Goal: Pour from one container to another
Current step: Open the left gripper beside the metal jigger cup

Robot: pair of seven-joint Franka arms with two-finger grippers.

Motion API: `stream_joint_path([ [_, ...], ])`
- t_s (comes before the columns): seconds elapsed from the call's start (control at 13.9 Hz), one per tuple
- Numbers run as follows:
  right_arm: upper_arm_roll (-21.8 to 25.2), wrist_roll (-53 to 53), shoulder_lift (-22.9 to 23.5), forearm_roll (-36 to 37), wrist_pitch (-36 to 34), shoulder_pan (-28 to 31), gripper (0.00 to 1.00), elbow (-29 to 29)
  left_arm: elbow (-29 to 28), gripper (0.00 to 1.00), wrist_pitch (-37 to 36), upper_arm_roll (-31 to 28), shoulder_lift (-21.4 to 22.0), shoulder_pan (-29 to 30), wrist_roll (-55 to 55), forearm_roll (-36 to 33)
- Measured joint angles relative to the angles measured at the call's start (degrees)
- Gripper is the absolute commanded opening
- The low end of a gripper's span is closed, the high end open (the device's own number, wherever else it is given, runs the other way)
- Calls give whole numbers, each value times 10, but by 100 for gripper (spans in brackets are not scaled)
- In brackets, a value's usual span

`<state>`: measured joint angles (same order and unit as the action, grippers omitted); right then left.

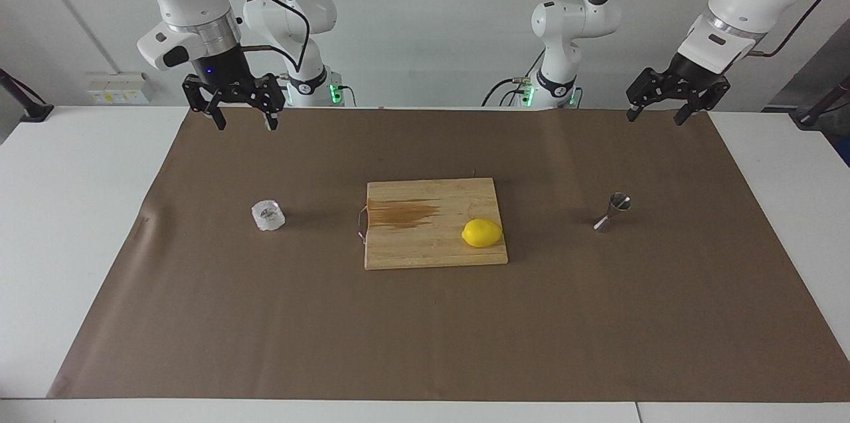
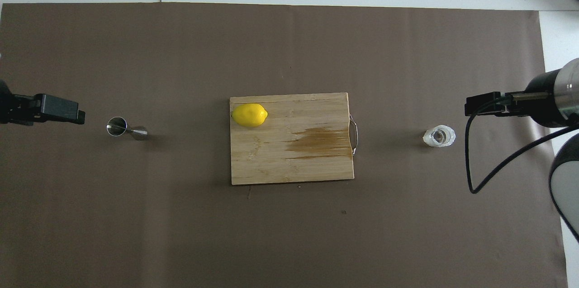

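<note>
R gripper (image 1: 242,122) hangs high w/ fingers spread wide, empty, over the mat edge by its own base; in the facing view it sits at about 11 o'clock from the clear cup (image 1: 268,215). L gripper (image 1: 657,117) also wide apart, empty, up in the air at about 1 o'clock from the jigger (image 1: 612,212) in that view.

Clear cup: upright on the brown mat (image 1: 425,330), toward the R arm's end, well apart from the cutting board (image 1: 435,232). From board centre it's at 9 o'clock in the facing view, 3 o'clock in the overhead. Contents: can't tell.

Jigger: upright on the mat, toward the L arm's end, 3 o'clock from the board in the facing view. Looks tilted there, prob. just the camera angle.

Btwn them: board w/ a brown stain near its wire handle and a lemon (image 1: 482,233) on the part twd the jigger.

Step in hand, my read: the reach hasn't begun, pour not started. To do it well:
- R comes down w/ jaws astride the cup wall, grip low & square since the facets may slip.
- Lift straight, keep level.
- L steadies the jigger at the waist; it's narrow-footed, prob. tips easily.
- Carry over the board clear of the lemon; tilt slowly, lip just over the jigger mouth, which is a small target.
</note>
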<state>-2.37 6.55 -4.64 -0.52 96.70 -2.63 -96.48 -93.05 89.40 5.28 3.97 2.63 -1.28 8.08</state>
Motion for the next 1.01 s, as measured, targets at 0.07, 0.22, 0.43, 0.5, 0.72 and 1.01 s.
stream_joint_path([
  [0.07, 0, 0, 0, 0, 0, 0, 100, 0, -4, 100, 8, -1, 0, 10, -17, 22],
  [0.22, 0, 0, 0, 0, 0, 0, 100, 0, -12, 100, 28, -2, -5, 33, -75, 51],
  [0.43, 0, 0, 0, 0, 0, 0, 100, 0, -15, 100, 59, -2, -28, 47, -186, 81],
  [0.5, 0, 0, 0, 0, 0, 0, 100, 0, -16, 100, 64, -2, -37, 51, -221, 95],
  [0.72, 0, 0, 0, 0, 0, 0, 100, 0, -17, 100, 70, -2, -65, 74, -337, 135],
  [1.01, 0, 0, 0, 0, 0, 0, 100, 0, -27, 100, 72, -3, -109, 112, -499, 186],
])
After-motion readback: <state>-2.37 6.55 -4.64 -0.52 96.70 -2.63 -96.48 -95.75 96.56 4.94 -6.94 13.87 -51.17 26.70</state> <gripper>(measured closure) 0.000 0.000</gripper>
